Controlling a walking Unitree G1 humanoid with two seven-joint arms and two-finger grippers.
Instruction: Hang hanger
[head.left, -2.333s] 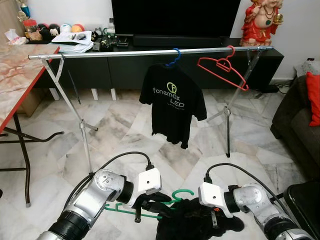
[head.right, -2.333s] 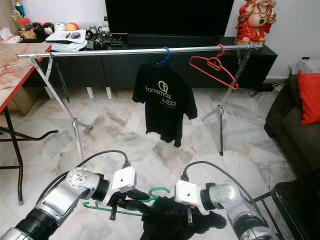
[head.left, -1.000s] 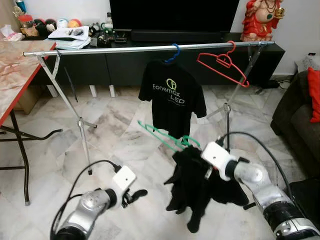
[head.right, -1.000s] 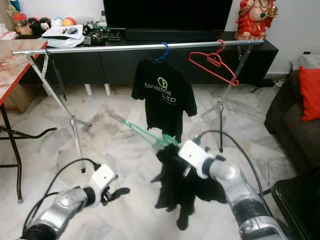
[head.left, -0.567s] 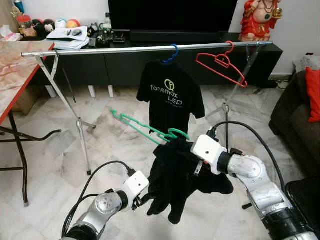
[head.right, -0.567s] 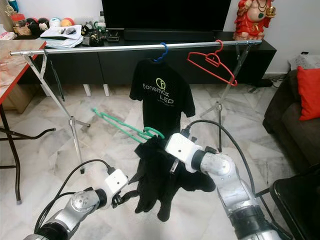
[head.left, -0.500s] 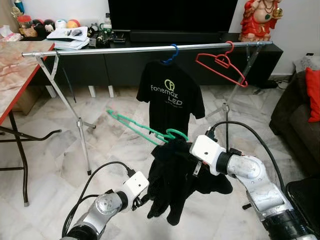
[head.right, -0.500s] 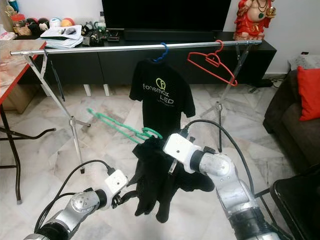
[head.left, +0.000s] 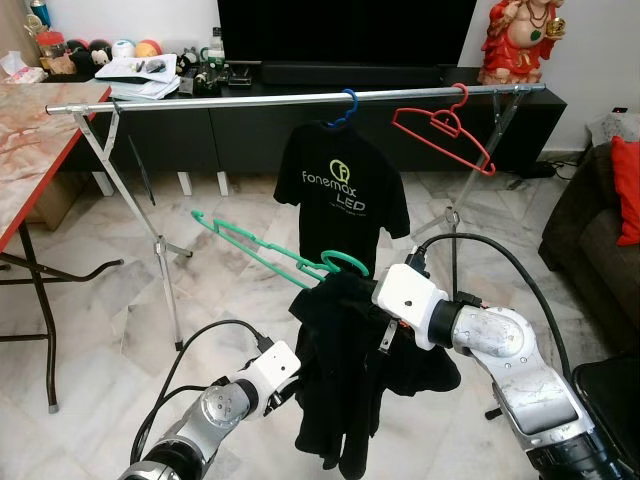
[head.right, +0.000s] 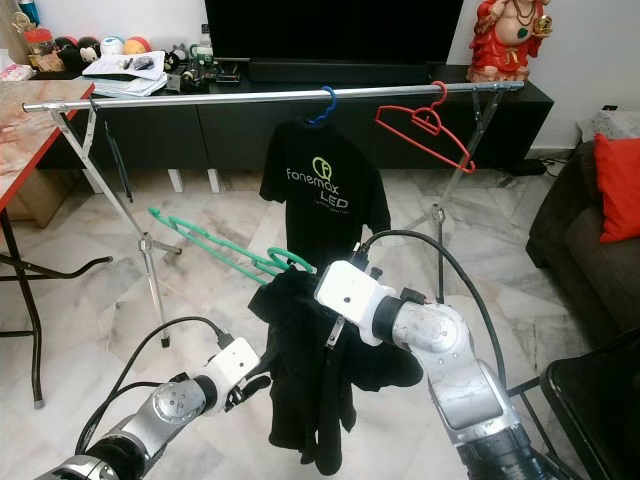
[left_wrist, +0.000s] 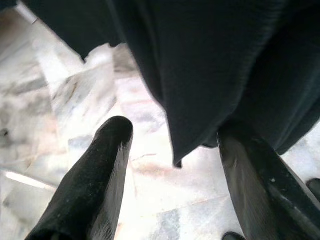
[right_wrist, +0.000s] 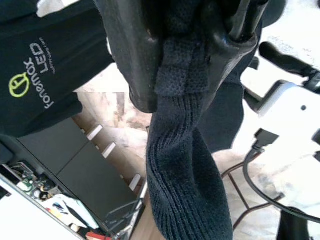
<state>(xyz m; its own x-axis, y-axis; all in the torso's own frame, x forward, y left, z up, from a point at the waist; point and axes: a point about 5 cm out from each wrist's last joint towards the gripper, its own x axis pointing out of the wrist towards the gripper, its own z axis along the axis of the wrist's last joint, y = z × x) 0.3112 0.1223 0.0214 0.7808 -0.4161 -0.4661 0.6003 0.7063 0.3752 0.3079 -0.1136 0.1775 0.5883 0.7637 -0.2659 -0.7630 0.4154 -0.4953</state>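
right gripper is clamped on a fold of the dark garment, its two black fingers pinching ribbed knit cloth between them. it holds the garment up in mid-air, in front of the clothes rail and below its level. the green hanger sticks out of the top of the garment, its hook just beside the right gripper's white wrist housing and its long body slanting up toward the robot's left. the hanger is not on the rail.

left gripper sits low, near the hanging bottom edge of the garment, with its fingers spread apart; a strip of cloth hangs between them, and one finger appears to touch it.

on the rail hang a black t-shirt on a blue hanger and, to its right, a bare red hanger. behind stands a low black cabinet with a dark screen above, and a red-edged table is on the left. the floor is marble.
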